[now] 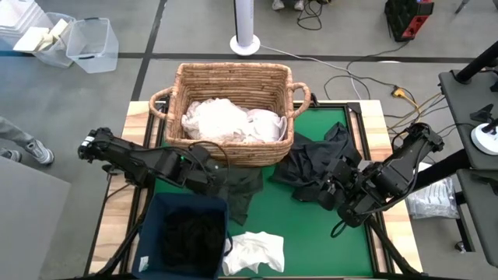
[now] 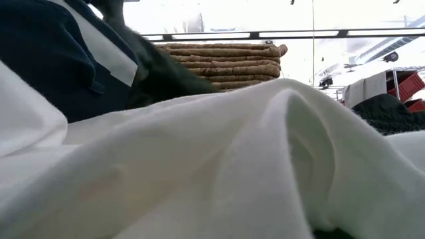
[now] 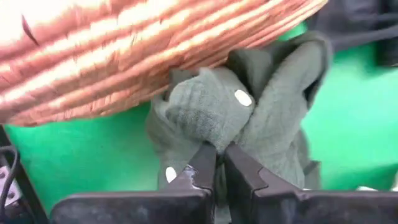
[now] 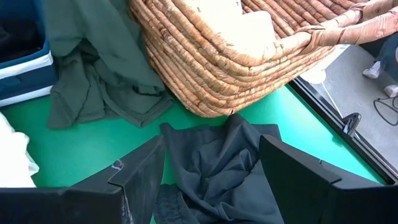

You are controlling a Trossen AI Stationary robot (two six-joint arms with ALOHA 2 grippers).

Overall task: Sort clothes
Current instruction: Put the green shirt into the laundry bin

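A grey-green garment [image 1: 243, 193] hangs bunched over the green mat by the near wall of the wicker basket [image 1: 233, 85], which holds white clothes [image 1: 229, 120]. My left gripper [image 1: 208, 176] is shut on the garment. A black garment [image 1: 315, 159] lies on the mat at the right. My right gripper [image 1: 333, 193] is open over its near part, with a fold [image 4: 217, 165] between the fingers; I cannot tell whether they touch it. A white garment [image 1: 254, 253] lies at the mat's near edge. The navy bin [image 1: 159, 206] holds black clothes [image 1: 191, 237]. My left gripper pinches a bunched fold of the grey-green garment [image 3: 214, 140] between its two fingers, several layers together. The fingers come from the table's left, slanting down. The rest of the garment hangs down beside the basket [image 3: 124, 56].
The basket's near wall stands right behind the left gripper. The navy bin is just on the near side of the left arm. In the low view the white garment [image 2: 219, 159] fills the foreground. Bare green mat [image 1: 327, 241] shows at the near right.
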